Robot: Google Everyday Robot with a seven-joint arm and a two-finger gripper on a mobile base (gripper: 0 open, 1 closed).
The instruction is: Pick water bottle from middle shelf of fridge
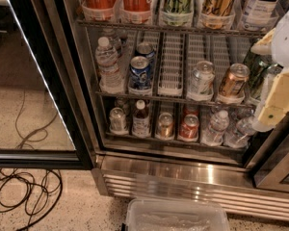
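The fridge [82,88] stands open, with wire shelves of drinks. The water bottle [108,62] is clear and ribbed with a white cap. It stands upright in the leftmost lane of the middle shelf [171,69], whose white slotted trays span the width. A blue can [140,72] stands just right of the bottle. My gripper [273,105], white and cream, hangs at the right edge of the view in front of the fridge's right side. It is far to the right of the bottle and holds nothing that I can see.
A silver can [201,78] and a copper can [233,81] stand on the middle shelf's right. The bottom shelf holds cans, a dark-liquid bottle [140,120] and two water bottles [215,128]. The glass door [36,81] is open at the left. A clear plastic bin [176,215] and cables [24,189] lie on the floor.
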